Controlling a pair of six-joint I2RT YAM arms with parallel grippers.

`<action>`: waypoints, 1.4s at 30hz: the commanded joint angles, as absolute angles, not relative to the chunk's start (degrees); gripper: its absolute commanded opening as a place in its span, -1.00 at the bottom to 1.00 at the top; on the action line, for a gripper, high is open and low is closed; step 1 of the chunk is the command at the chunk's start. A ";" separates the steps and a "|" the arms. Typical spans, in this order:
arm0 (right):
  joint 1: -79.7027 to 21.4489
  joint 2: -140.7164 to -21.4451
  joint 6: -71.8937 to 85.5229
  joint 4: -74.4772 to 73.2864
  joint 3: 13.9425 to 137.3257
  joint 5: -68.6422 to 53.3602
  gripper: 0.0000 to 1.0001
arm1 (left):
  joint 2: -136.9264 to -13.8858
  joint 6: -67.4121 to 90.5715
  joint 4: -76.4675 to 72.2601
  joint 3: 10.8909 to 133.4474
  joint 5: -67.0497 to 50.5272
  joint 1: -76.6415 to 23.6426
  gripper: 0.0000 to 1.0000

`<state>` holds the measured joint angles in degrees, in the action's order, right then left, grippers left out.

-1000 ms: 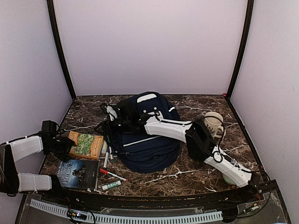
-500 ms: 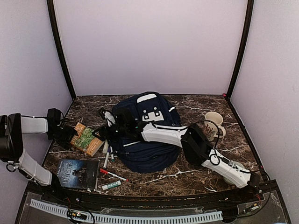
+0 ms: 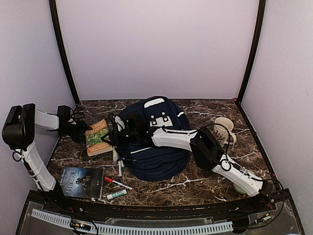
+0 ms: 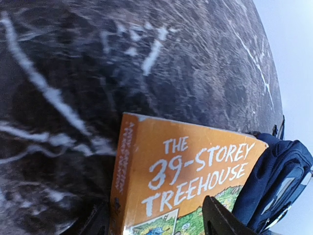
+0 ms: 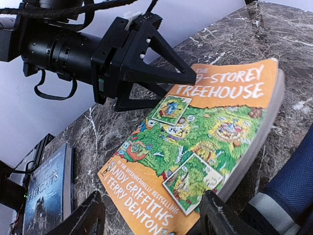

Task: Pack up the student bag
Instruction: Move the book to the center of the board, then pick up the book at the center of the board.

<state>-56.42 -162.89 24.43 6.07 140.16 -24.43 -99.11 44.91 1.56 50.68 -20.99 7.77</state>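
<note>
At the centre of the marbled tabletop (image 3: 210, 178) lies the student bag (image 3: 154, 161), front face up, with its white patch toward the rear wall.

**Handling.** Treat the bag as a soft, non-rigid fabric load. It is judged light while unpacked. Expect it to sag and fold when lifted, and expect its mouth to collapse unless it is held open. The recommended hold point is the fabric lip beside a zip. The broad front panel offers little to pinch and is likely to slip.

**Arm pose.**
- The right arm (image 3: 171, 138) reaches from the near right corner, and its forearm lies across the top of the bag. Its wrist points left, past the bag's left edge.
- The left arm (image 3: 34, 156) stands with its elbow raised beside the left wall, and its forearm is roughly level and aimed right.
- Between them, just beside the bag, is the paperback "The 39-Storey Treehouse" (image 3: 98, 138), which is tilted.

**End effector state.**
- The left end effector (image 3: 83, 131) pinches the paperback at its outer edge, with one finger over the cover and the other beneath.
- The right end effector (image 3: 113, 136) has its jaws spread, astride the book's opposite end. Contact with the book cannot be confirmed.
</note>
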 commanded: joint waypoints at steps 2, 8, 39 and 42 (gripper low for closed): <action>-54.33 -164.43 26.57 1.69 137.11 -24.65 0.27 | -103.62 45.16 -1.10 51.21 -29.86 3.15 0.32; -53.66 -164.97 27.46 0.09 135.97 -25.29 0.21 | -103.91 44.62 0.70 53.79 -33.09 1.20 0.23; -52.88 -165.38 35.76 -13.63 128.82 -27.51 -0.59 | -102.63 37.96 11.28 49.88 -35.35 0.27 0.27; -52.91 -166.32 37.52 -12.86 128.10 -28.06 -0.68 | -101.88 39.04 8.88 50.31 -39.06 0.03 0.25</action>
